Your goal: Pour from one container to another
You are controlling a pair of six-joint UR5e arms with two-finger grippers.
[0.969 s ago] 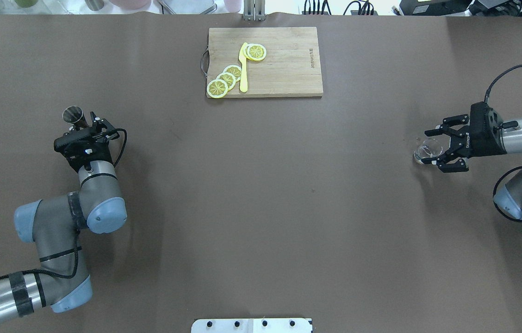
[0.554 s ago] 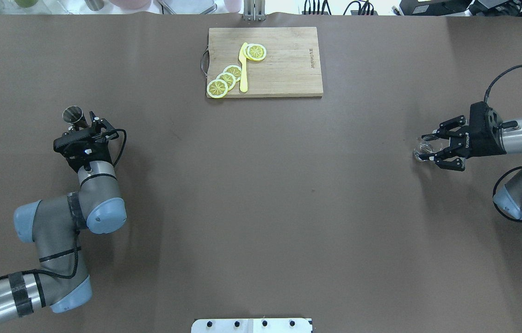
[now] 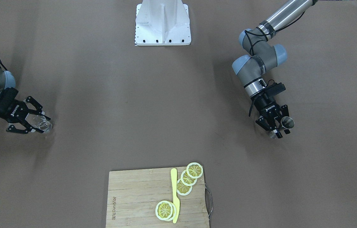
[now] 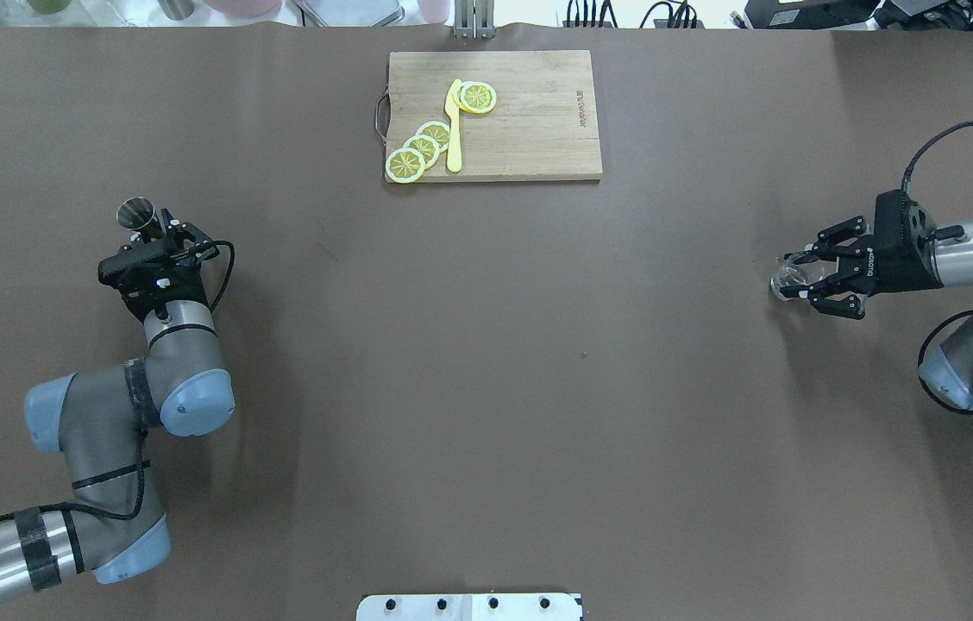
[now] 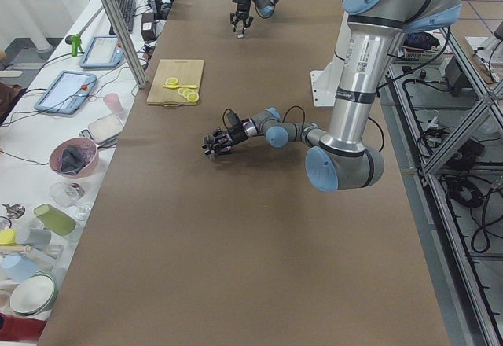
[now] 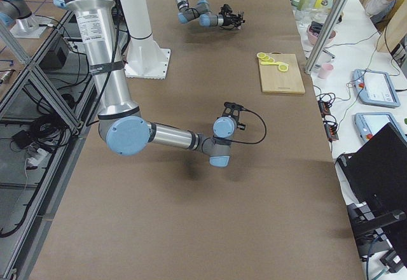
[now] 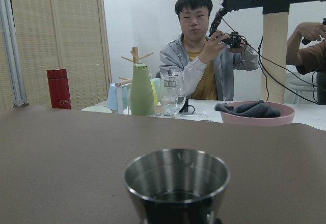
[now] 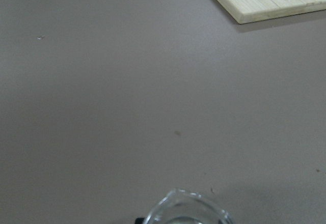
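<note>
Currently, right pincer [image 4: 797, 278]: clamped on small clear glass [image 4: 783, 281].
Left pincer [image 4: 172, 229]: at flared steel cup [image 4: 138, 212]; closure cannot be told.
Risk: glass could be lost from a shallow clamp when lifted.

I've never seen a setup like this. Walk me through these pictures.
These are two robot arms at a brown table, each ending in a two-finger gripper. Six cameras shoot the same moment: one overhead from behind the robot, one facing it, one at each table end, one on each wrist. The left gripper is at a metal cup, though how far it has closed cannot be told; the right gripper is closed around a small clear glass. At the far edge lies a wooden cutting board with lemon slices and a yellow knife.
</note>
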